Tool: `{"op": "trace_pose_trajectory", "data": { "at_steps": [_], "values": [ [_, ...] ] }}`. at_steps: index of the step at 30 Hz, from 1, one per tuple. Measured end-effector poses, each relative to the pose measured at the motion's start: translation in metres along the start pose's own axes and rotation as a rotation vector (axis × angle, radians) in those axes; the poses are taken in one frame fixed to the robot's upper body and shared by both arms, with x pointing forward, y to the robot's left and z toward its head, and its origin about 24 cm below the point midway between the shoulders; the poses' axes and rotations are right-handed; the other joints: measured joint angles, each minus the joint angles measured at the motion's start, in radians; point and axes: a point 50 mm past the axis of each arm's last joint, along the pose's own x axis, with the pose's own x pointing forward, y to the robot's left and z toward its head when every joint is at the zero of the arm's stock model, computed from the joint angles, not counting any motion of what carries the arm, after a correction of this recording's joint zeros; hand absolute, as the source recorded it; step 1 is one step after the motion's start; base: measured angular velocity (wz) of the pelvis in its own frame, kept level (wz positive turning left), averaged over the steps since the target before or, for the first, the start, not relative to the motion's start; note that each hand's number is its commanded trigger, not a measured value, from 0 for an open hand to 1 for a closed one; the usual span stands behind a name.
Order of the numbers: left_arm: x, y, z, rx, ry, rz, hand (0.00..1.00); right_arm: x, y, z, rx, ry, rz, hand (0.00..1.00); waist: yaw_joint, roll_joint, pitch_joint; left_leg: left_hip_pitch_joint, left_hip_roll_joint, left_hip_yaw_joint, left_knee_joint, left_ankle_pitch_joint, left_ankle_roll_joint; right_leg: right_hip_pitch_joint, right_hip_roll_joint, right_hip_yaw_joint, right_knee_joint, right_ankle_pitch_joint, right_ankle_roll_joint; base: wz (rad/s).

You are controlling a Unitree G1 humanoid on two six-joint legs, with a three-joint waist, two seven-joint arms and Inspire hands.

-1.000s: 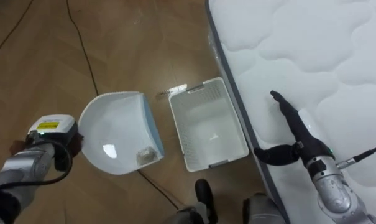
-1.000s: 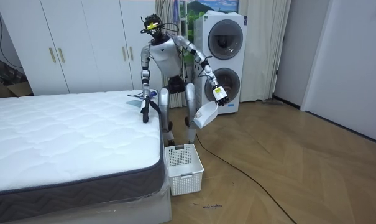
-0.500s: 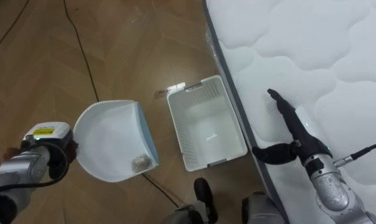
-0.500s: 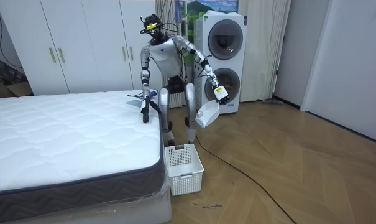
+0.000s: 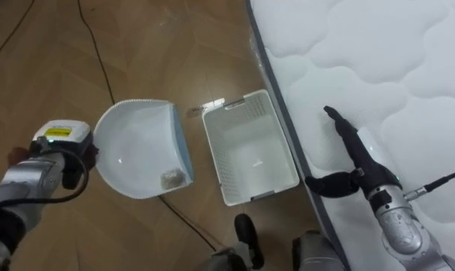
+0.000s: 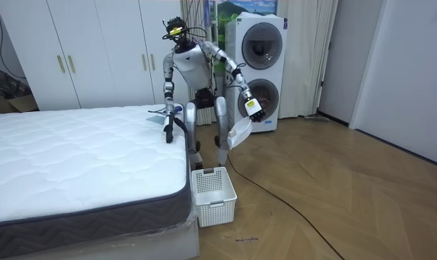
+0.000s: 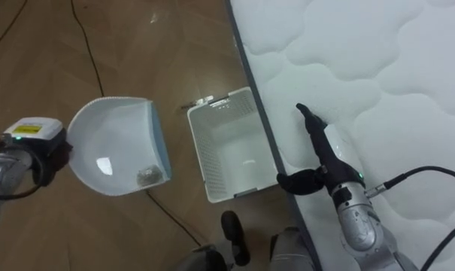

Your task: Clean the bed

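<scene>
- Our left hand (image 5: pixel 71 167) is at the far left, out over the floor (image 5: pixel 159 53), with its fingers wrapped round the handle of the dustpan (image 5: pixel 133 143), so that's a firm grasp.
- The dustpan is white and held up off the floor, as the room view shows; its open mouth faces the basket but sits clear of it.
- There's a small greyish clump of debris (image 5: pixel 169 179) inside the pan, down near its lower right lip.
- Next comes the basket (image 5: pixel 214 154), white with slotted walls, standing on the floor with its long side right against the bed's edge. We can't make out anything much inside it.
- Our right hand (image 5: pixel 356 162) lies on the bed (image 5: pixel 377 60), just in from that edge. Its fingers are stretched out straight and the thumb sticks out sideways toward the edge, so it's relaxed and holding nothing.
- The bed takes up the right side: a bare white quilted mattress with a grey border.
- In the room view we're standing at the bed's corner, with the basket down by our feet.
</scene>
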Motion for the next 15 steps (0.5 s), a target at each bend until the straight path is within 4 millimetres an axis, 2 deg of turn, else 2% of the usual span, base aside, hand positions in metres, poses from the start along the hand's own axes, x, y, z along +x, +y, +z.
{"op": "trace_pose_trajectory", "data": {
  "at_steps": [1,2,4,8,9,15],
  "values": [
    [0.0,0.003,-0.002,0.015,0.003,0.004,1.0,0.0,-0.001,0.001,0.001,-0.004,-0.002,0.0,-0.002,0.005,0.0014,0.0,-0.001,0.004,0.001,-0.001,0.002,-0.001,-0.003,0.0,0.004,0.0,0.0,0.0],
    [-0.001,0.008,-0.008,0.04,0.012,0.013,1.0,0.001,-0.002,0.003,0.002,-0.016,-0.007,0.0,-0.007,0.019,0.0043,0.002,-0.004,0.013,0.0,-0.002,0.004,0.0,-0.005,0.002,0.005,-0.001,0.0,-0.07],
    [-0.003,0.013,-0.017,0.062,0.029,0.021,1.0,0.001,-0.001,0.004,0.004,-0.019,-0.006,0.0,-0.014,0.029,0.0031,0.01,-0.002,0.042,-0.001,-0.002,0.006,0.001,-0.007,0.015,0.008,-0.003,0.003,-0.11],
    [-0.007,0.02,-0.03,0.092,0.059,0.029,1.0,0.001,-0.001,0.006,0.005,-0.025,-0.003,0.0,-0.024,0.059,0.0042,0.023,0.019,0.099,0.004,-0.003,0.008,0.014,-0.005,0.03,0.005,-0.011,0.002,-0.03],
    [-0.007,0.02,-0.033,0.098,0.068,0.027,1.0,0.001,-0.001,0.006,0.005,-0.028,-0.001,0.0,-0.024,0.062,0.0044,0.029,0.024,0.123,0.004,-0.003,0.008,0.014,-0.004,0.038,0.008,-0.012,0.002,-0.11],
    [-0.008,0.021,-0.034,0.11,0.078,0.028,1.0,0.002,-0.001,0.01,0.009,-0.044,0.014,0.0,-0.036,0.064,0.0044,0.044,0.024,0.168,0.004,-0.001,0.011,0.012,-0.005,0.059,0.022,-0.019,0.005,-0.09]
  ]
}}
